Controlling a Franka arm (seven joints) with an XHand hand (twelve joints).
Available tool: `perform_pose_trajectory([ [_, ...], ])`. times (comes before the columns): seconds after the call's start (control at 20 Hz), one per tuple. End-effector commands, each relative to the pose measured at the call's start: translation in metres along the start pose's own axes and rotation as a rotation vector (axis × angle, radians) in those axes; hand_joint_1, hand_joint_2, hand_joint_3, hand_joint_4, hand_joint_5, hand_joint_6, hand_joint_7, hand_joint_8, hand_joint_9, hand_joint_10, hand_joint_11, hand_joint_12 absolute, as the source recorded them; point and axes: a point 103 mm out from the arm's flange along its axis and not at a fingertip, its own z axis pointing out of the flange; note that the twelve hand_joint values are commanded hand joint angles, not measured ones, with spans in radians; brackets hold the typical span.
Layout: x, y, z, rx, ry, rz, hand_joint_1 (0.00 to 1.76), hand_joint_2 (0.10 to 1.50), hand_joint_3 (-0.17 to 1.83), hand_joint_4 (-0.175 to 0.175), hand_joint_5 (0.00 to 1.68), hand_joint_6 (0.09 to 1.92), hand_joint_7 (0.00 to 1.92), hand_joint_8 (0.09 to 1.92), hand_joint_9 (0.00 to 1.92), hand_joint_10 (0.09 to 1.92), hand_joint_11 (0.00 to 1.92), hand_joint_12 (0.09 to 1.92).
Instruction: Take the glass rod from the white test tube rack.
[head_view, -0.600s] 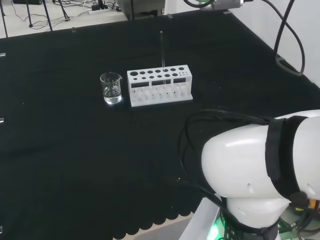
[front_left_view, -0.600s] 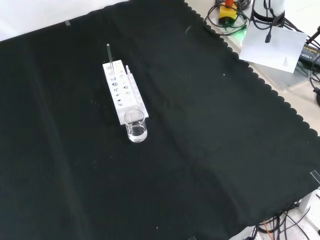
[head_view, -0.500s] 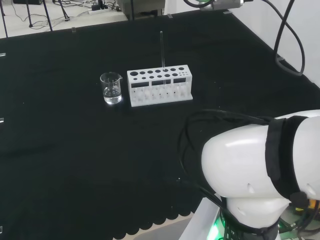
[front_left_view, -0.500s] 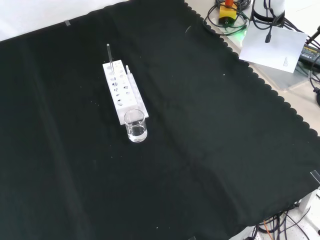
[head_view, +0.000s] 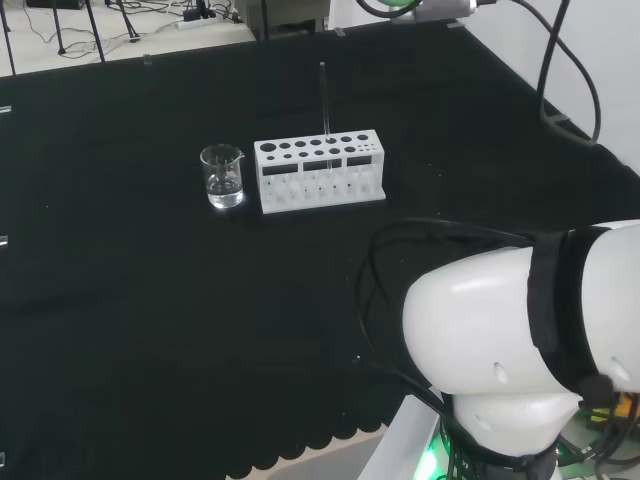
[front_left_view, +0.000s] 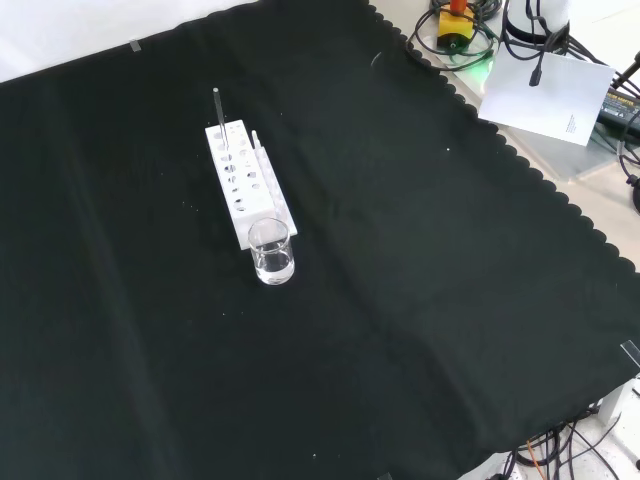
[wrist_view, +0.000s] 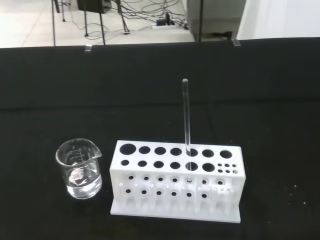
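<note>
While my hand's fingers cannot be made out, so that I cannot tell whether they are spread or curled, the bench stock reads as follows.

Item one: glass rod (wrist_view: 186, 120), clear and thin. It stands upright in a hole of the rack, long axis vertical, lower end down inside the rack, upper end pointing straight up and well above the rack's top face. In the wrist view the hole it sits in belongs to the row farther from the camera, toward the end away from the beaker. In the head view the rod (head_view: 323, 98) rises from the right half of the rack; in the front view it (front_left_view: 219, 120) rises from the rack's far end.

Item two: white test tube rack (wrist_view: 175, 182), a long block with two rows of large round holes and a cluster of small holes at one end. It lies flat on the black cloth (front_left_view: 420, 300), seen also in the head view (head_view: 319, 171) and the front view (front_left_view: 246, 183).

Item three: glass beaker (wrist_view: 79, 168), upright, with a little clear liquid at the bottom. It stands just beside the rack's end, opposite the end with the rod, at the left in the head view (head_view: 222, 176) and nearest the camera in the front view (front_left_view: 272, 251).
</note>
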Motion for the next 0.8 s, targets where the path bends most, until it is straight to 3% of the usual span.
perform_pose_trajectory([
  [0.05, 0.013, 0.019, 0.011, 0.016, -0.004, 0.016, 0.63, 1.26, -0.17, -0.175, 0.06, 0.09, 0.00, 0.27, 0.00, 0.40, 0.00, 0.53],
  [0.4, -0.010, 0.047, 0.027, 0.031, 0.052, 0.004, 0.62, 1.26, -0.17, -0.175, 0.06, 0.09, 0.00, 0.28, 0.00, 0.41, 0.00, 0.53],
  [0.8, -0.024, 0.091, 0.036, 0.062, 0.029, 0.025, 0.62, 1.26, -0.17, -0.175, 0.06, 0.09, 0.00, 0.28, 0.00, 0.41, 0.00, 0.53],
])
